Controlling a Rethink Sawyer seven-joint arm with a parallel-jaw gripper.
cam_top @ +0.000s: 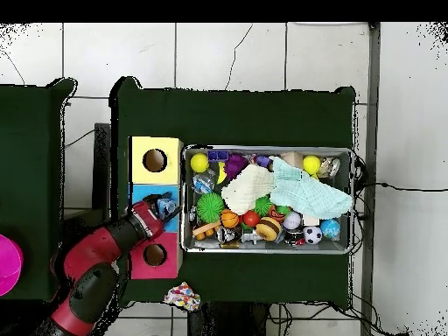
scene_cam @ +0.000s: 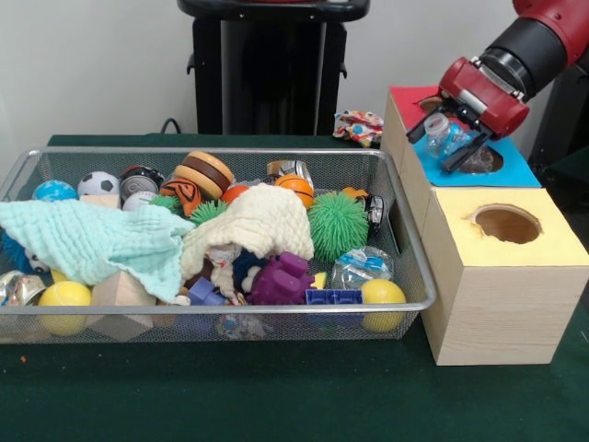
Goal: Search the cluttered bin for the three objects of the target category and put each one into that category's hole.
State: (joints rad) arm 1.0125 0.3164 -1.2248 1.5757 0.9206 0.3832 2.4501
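You see the tool [scene_cam: 457, 140] open, letting go of a clear plastic bottle right over the hole [scene_cam: 482, 162] in the blue box [scene_cam: 515, 171].

Even, bright indoor light; soft shadows; mild blur; no strong glare.

A dark green table [scene_cam: 276, 396] is carrying a wire bin [scene_cam: 405, 276], wooden boxes [scene_cam: 497, 295] beside it, and a colourful bundle [scene_cam: 359, 127] behind.
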